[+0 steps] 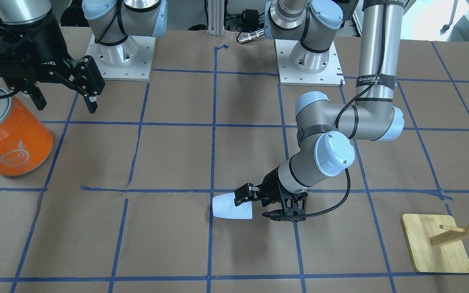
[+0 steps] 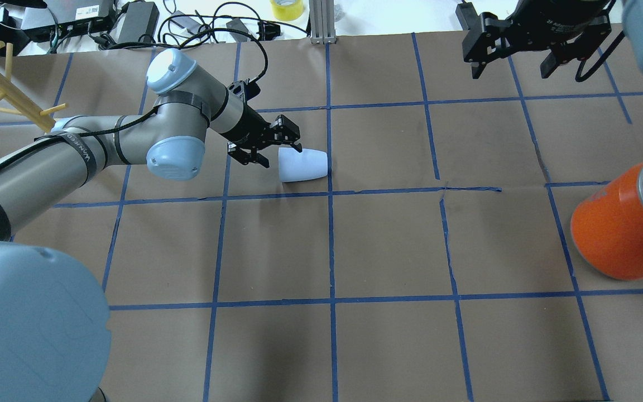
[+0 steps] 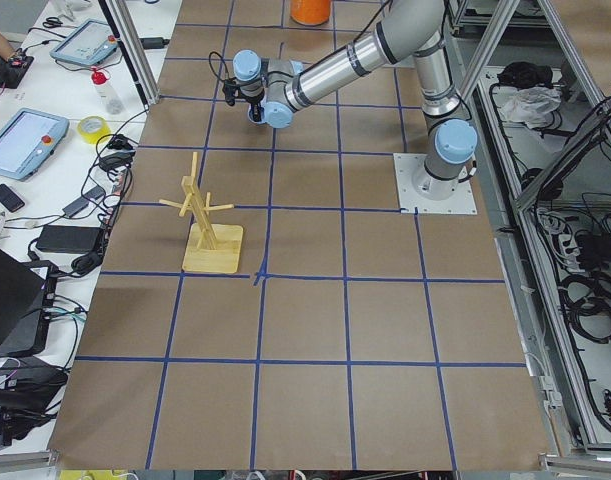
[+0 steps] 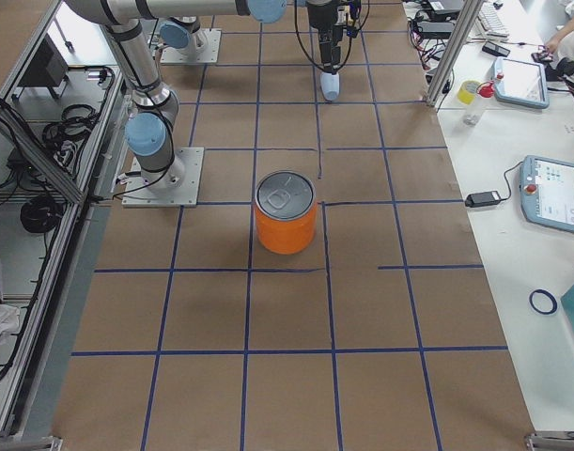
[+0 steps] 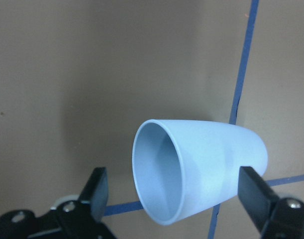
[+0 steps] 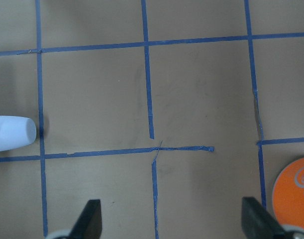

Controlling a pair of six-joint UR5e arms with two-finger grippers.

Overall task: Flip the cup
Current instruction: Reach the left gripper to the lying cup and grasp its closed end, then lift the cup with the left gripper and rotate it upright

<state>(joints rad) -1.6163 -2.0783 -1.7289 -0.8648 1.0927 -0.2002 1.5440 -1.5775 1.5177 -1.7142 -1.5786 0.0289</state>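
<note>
Cup's base side: the small pale blue-white plastic cup [image 2: 302,164] lay on its side, with open brown table paper [image 2: 388,245] beyond its base.
Cup's mouth side: the left gripper [image 2: 281,156] and its arm blocked this side, fingers spread to either side of the rim.
Robot's right of cup: the large orange can with a silver top [image 2: 617,229] stood well apart from the cup, bare squares between.
Above that side: the right gripper [image 2: 511,70] hung spread wide, well apart from the cup.
Robot's left of cup: the wooden peg rack on a square base [image 1: 438,244] stood well apart.
</note>
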